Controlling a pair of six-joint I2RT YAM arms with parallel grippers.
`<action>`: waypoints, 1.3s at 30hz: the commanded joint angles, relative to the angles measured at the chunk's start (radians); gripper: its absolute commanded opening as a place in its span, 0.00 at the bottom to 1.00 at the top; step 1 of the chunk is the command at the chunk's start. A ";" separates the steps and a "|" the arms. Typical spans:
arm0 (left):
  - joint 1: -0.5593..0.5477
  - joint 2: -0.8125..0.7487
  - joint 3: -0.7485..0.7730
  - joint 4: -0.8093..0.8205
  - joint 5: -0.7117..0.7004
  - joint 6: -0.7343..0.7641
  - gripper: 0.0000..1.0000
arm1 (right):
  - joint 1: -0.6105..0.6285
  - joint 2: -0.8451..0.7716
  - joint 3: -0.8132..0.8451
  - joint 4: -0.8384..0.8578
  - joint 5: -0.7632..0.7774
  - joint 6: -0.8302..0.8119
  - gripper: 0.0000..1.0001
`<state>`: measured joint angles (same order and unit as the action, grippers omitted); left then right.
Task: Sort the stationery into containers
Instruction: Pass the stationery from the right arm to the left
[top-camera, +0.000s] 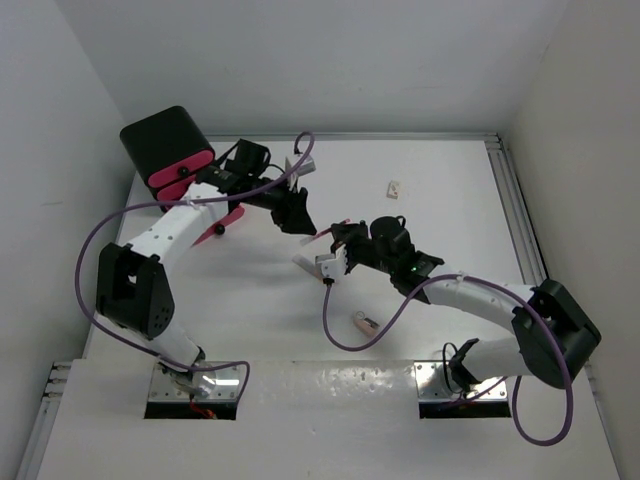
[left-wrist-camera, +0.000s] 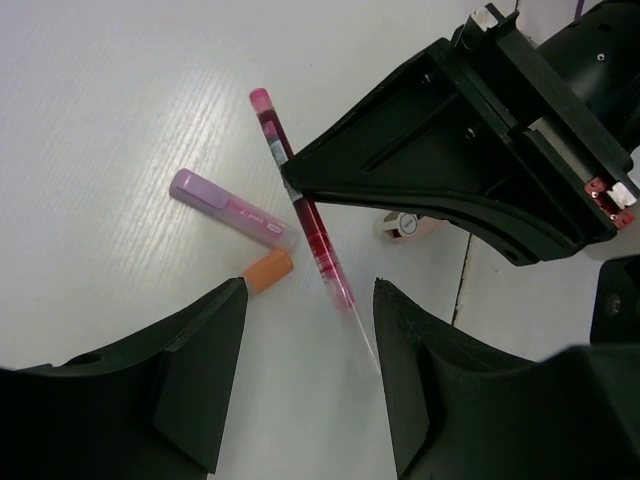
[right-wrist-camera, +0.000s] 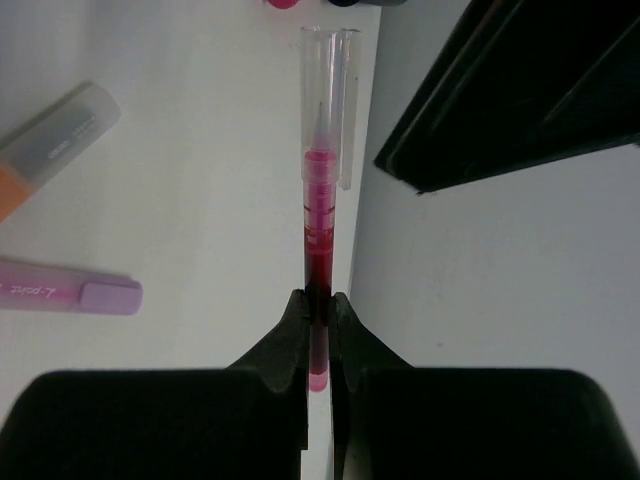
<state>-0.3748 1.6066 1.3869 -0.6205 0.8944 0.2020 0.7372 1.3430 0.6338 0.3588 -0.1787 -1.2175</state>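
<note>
Red pen (right-wrist-camera: 319, 225), clear cap on, pinched across its barrel by the right gripper (right-wrist-camera: 318, 302), fingers closed hard on it. Right arm reaches left over the table (top-camera: 450, 200). Left arm bends past the black cabinet (top-camera: 160, 138). Left gripper (left-wrist-camera: 310, 292) partly open, empty, the pen's capped tip between its fingers. Only the top view shows the pink drawers (top-camera: 180, 172); wrist views show the lilac marker (left-wrist-camera: 228, 207).
</note>
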 joint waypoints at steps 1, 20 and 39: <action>-0.032 0.012 0.032 -0.005 0.038 0.014 0.60 | 0.016 0.002 0.003 0.104 0.010 -0.027 0.00; -0.053 0.076 0.081 -0.012 0.024 0.014 0.38 | 0.027 0.007 -0.006 0.143 -0.082 -0.079 0.00; -0.078 0.116 0.084 -0.096 0.026 0.082 0.20 | 0.027 0.028 -0.019 0.229 -0.119 -0.105 0.00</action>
<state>-0.4320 1.7134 1.4448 -0.6846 0.8902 0.2314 0.7559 1.3758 0.6117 0.4808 -0.2451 -1.3121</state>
